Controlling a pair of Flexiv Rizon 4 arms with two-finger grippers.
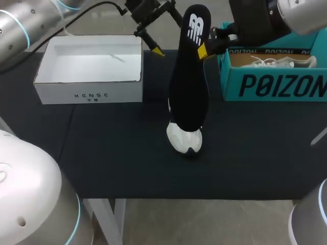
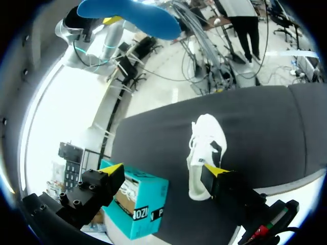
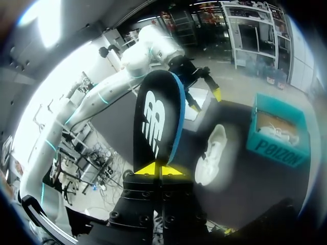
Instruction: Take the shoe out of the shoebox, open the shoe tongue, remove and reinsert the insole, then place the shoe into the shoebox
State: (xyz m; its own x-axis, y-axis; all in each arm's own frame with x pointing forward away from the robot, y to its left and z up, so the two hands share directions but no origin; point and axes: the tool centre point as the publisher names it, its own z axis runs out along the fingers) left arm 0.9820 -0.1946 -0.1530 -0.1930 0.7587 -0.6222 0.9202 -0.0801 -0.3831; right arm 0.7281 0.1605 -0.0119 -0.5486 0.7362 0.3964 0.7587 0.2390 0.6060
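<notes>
A black insole with a white logo was held up in the air. The right fingers pinched it near its logo end, their yellow tips pressed together on it. The rest of it stretched out ahead of those fingers, and a blue underside showed along one edge.

The insole looked thin, light and bendy, like foam that would flop or curl when held at one end only. The stiffer heel part seemed the best place to hold it, with the toe end fed into the shoe first.

Beyond the insole's far end, well ahead of the right fingers, a white shoe sat on the dark tabletop, and nothing gripped it. It seemed light and soft in the upper, likely to slide or tip if pushed without support. The heel collar looked like the firmest place to take hold.

The left fingers were spread wide and held nothing. The shoe lay ahead of them, beyond the gap between the tips.

A teal shoebox stood open beside the right fingers, with a second shoe inside it. An empty white box stood beside the left fingers.

Counted: one insole, two shoes, two boxes and two pairs of fingers.
</notes>
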